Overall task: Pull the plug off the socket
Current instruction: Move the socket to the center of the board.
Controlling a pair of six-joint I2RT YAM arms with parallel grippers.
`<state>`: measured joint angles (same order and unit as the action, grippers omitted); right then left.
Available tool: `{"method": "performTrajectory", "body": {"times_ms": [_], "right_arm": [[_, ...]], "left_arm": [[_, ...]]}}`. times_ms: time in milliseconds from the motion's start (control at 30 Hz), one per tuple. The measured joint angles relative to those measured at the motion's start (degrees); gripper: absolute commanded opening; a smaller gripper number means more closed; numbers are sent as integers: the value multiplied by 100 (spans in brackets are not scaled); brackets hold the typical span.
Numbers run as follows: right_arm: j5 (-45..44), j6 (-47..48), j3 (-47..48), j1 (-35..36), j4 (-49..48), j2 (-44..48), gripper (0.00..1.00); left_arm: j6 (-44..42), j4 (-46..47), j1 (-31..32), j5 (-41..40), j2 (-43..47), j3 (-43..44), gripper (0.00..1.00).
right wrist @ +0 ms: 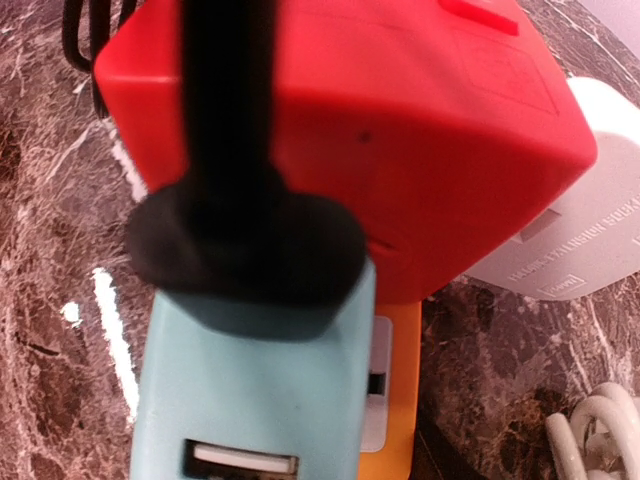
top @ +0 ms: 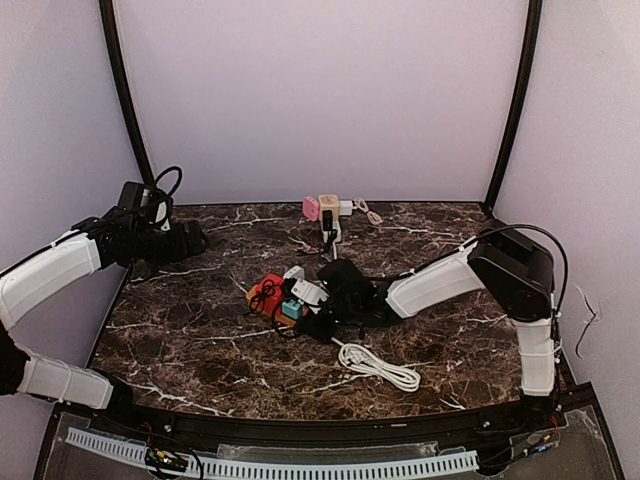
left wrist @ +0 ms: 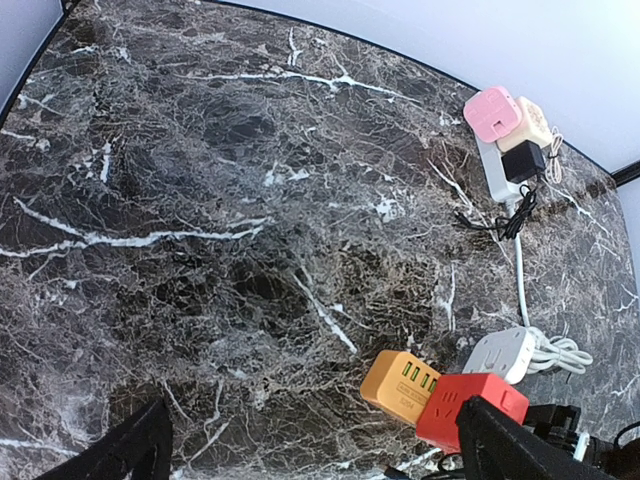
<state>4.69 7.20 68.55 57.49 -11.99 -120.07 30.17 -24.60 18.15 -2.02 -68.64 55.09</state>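
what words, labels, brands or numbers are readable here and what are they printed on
Nothing reads clearly enough to quote.
white socket cube: a grey printed line and a small boxed mark on its side, too blurred to read.
orange socket cube: small dark print by its ports, too small to read.
red cube and teal cube: no text in view.

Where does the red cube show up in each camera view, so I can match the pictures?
Top external: the red cube is mid-table, at the left end of the cluster.
Left wrist: bottom right, beside an orange block.
Right wrist: close up, filling the upper middle.
Shared landmark: the white socket next to it.
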Motion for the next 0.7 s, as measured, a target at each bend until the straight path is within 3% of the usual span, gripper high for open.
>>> {"method": "performTrajectory", "body": {"times_ms": [400, 567, 700], "right_arm": [[96, 70, -719, 544, -468, 348, 31], [173, 59, -868, 605, -481, 448, 54], [177, 37, -916, 608, -505, 470, 66]], "left_arm": [[2, 267, 0, 610, 96, -686, 100], [4, 361, 2, 750, 205, -911, 100], [4, 435, 13, 822, 210, -1071, 100]]}}
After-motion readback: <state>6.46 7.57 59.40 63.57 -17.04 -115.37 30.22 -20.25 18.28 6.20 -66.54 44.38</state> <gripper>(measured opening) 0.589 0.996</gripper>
